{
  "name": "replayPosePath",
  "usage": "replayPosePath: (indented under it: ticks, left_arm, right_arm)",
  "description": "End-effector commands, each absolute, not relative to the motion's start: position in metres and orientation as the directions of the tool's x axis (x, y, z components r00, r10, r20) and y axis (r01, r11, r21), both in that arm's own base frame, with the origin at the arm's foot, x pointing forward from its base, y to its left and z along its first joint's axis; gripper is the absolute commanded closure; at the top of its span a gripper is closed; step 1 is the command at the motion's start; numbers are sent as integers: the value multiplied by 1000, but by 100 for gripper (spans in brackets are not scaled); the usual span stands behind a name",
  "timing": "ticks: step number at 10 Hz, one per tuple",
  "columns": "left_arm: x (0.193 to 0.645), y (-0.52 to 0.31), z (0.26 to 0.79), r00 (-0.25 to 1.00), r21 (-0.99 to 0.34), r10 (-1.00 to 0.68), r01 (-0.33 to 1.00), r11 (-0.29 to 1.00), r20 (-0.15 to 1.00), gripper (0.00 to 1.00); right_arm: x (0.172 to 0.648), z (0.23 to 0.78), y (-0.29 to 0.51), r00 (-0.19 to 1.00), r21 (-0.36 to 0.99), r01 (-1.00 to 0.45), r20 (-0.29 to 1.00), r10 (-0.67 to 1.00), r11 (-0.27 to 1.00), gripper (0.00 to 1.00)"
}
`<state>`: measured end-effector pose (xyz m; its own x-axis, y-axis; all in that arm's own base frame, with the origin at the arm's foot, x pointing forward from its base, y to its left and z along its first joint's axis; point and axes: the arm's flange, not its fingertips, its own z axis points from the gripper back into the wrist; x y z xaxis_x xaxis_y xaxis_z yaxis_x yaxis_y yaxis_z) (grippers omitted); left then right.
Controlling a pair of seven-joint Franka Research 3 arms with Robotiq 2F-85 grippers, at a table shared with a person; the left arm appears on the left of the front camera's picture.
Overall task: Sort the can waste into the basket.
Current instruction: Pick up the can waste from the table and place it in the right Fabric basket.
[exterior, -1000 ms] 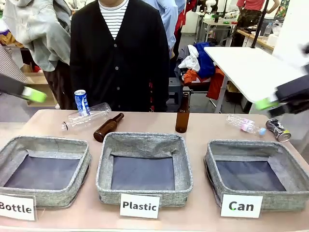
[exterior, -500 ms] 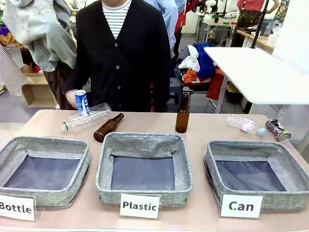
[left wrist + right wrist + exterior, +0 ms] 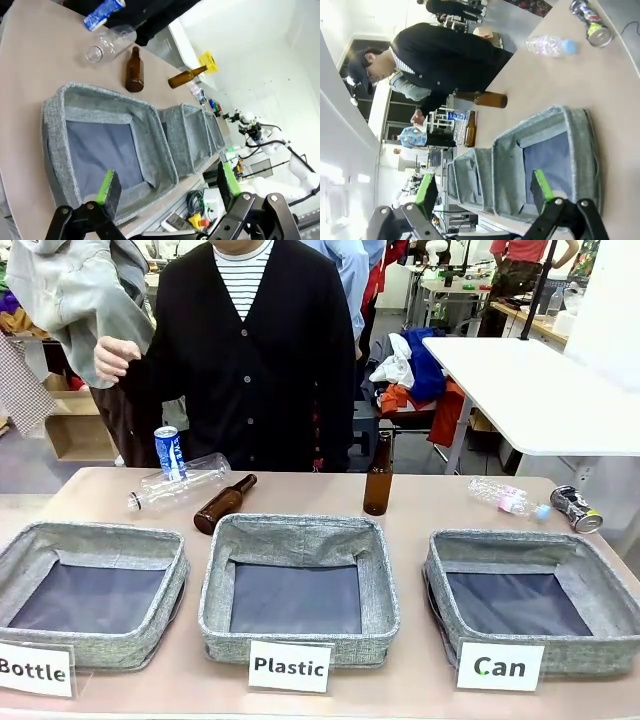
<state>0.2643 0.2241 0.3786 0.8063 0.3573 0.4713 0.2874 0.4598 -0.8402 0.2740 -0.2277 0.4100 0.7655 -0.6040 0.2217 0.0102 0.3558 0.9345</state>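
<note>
While the left gripper (image 3: 167,182) and the right gripper (image 3: 484,186) both gape wide with nothing between their fingers, the blue can (image 3: 169,452) stands upright at the far left of the table (image 3: 430,502), just beside a clear bottle (image 3: 190,480). The crushed can (image 3: 576,508) lies on its side at the far right, near the far corner of the Can basket (image 3: 505,545). Both cans look light, thin-walled and slick. A gentle pinch across mid-body seems best, and the lying one may roll.

Table (image 3: 430,502) carries Bottle basket (image 3: 95,533), Plastic basket (image 3: 300,528), Can basket (image 3: 500,542); behind: blue can (image 3: 169,452), clear bottle (image 3: 180,483), lying brown bottle (image 3: 222,504), upright brown bottle (image 3: 378,476), small bottle (image 3: 505,498), crushed can (image 3: 576,508).
</note>
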Motion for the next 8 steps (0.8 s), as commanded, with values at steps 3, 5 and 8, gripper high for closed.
replayPosePath:
  ticks: [3,5,8]
  left_arm:
    - [259,228,381,797,-822,337,318,472,501,0]
    - [259,228,381,797,-822,337,318,472,501,0]
    - [259,228,381,797,-822,337,318,472,501,0]
  right_arm:
    - [290,427,-206,807,873,1,287,-516,488,0]
    - [315,463,-168,837,607,-1,435,-332,795,0]
    - [369,481,-126,895,90,47,439,-82,995,0]
